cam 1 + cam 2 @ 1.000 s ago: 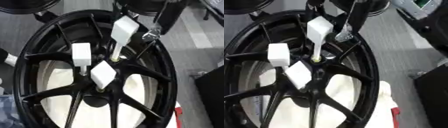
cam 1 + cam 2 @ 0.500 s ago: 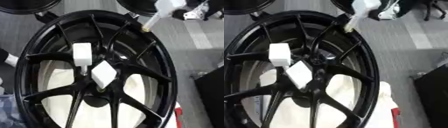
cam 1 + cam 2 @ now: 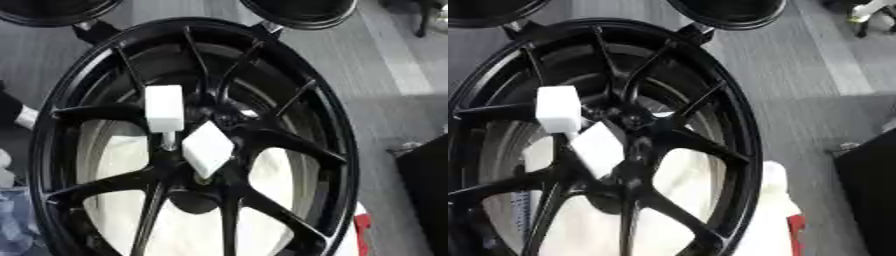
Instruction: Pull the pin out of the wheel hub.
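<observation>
A black wheel hub (image 3: 262, 145) fills both views, two white-headed pins (image 3: 164, 107) left in it. The third pin has gone from view and the robot hand barely shows at the top right edge, so its fingers cannot be judged.

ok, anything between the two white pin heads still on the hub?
Nothing but a bare gap over a black spoke; the upright pin and tilted pin stand apart, left eye view.

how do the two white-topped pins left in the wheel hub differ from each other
The upper left pin shows its white block squarely, like an upright rectangle; the lower pin shows its block turned like a diamond. The upper left pin sits farther from the hub centre; the lower pin is nearer it. Both have similar white blocks.
</observation>
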Controlling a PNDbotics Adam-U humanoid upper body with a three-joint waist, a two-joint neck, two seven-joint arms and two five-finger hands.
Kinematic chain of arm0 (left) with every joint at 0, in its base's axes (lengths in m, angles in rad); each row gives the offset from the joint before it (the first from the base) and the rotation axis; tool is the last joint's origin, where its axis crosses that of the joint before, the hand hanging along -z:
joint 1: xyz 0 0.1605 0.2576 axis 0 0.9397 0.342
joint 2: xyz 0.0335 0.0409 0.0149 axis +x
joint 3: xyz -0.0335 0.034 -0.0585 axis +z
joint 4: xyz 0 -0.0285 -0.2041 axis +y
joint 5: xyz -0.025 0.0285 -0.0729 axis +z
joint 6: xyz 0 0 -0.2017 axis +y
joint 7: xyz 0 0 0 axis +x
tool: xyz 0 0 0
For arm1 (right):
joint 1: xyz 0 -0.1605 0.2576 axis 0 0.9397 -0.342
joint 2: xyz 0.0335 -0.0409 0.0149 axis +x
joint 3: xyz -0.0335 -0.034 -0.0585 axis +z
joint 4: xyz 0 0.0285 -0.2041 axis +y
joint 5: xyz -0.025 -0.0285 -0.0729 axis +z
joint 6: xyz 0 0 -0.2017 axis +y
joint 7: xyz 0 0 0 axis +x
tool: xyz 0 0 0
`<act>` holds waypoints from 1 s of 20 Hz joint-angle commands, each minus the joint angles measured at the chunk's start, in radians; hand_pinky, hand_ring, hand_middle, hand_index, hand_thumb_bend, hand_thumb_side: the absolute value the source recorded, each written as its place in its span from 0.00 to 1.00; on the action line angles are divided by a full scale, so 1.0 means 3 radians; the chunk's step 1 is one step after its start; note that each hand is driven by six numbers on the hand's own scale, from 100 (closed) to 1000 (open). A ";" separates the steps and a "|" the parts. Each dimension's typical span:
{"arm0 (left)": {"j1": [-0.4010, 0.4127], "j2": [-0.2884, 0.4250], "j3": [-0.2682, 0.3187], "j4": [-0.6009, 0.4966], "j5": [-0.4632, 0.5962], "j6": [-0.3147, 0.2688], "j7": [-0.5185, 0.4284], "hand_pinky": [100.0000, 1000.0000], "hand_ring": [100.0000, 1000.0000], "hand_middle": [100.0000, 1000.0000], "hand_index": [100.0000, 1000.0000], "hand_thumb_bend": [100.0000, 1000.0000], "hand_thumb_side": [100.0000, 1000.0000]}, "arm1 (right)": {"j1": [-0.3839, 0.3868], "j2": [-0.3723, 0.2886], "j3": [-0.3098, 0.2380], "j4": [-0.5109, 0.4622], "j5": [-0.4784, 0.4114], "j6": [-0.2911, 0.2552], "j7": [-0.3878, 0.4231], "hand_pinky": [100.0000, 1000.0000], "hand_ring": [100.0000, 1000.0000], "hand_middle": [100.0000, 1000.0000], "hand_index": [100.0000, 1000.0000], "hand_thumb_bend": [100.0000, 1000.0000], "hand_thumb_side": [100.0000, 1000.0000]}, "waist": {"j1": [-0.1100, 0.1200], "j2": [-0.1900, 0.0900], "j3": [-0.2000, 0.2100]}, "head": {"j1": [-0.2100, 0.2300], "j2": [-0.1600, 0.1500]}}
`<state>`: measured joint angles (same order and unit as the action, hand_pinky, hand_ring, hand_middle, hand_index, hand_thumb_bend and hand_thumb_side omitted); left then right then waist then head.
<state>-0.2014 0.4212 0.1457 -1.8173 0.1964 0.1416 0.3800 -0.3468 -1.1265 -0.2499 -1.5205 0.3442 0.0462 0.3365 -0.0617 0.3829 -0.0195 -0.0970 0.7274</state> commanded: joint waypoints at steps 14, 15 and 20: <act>-0.0020 0.0048 0.0017 -0.0074 -0.0013 -0.0002 -0.0008 0.76 0.75 0.63 0.81 0.00 0.88 | -0.0202 -0.0028 -0.0005 -0.0615 0.0341 0.0047 -0.0128 0.90 0.83 0.79 0.81 0.18 0.04 | 0.0021 -0.0075 0.0006 | -0.0021 -0.0053; -0.0025 0.0047 0.0013 -0.0074 -0.0013 -0.0002 -0.0013 0.76 0.75 0.63 0.81 0.00 0.88 | -0.0224 -0.0033 0.0047 -0.0708 0.0325 0.0030 -0.0113 0.90 0.82 0.77 0.80 0.18 0.02 | 0.0020 -0.0077 0.0011 | -0.0028 -0.0054; -0.0038 0.0045 -0.0003 -0.0072 -0.0013 0.0000 -0.0033 0.76 0.75 0.63 0.81 0.00 0.88 | -0.0341 -0.0075 0.0314 -0.1156 0.0143 -0.0075 0.0031 0.90 0.80 0.74 0.77 0.11 0.04 | 0.0016 -0.0083 0.0033 | -0.0049 -0.0054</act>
<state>-0.2037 0.4208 0.1445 -1.8179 0.1964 0.1436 0.3744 -0.4360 -1.1048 -0.1603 -1.8257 0.4052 0.0320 0.3369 -0.0574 0.3815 -0.0098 -0.1087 0.7232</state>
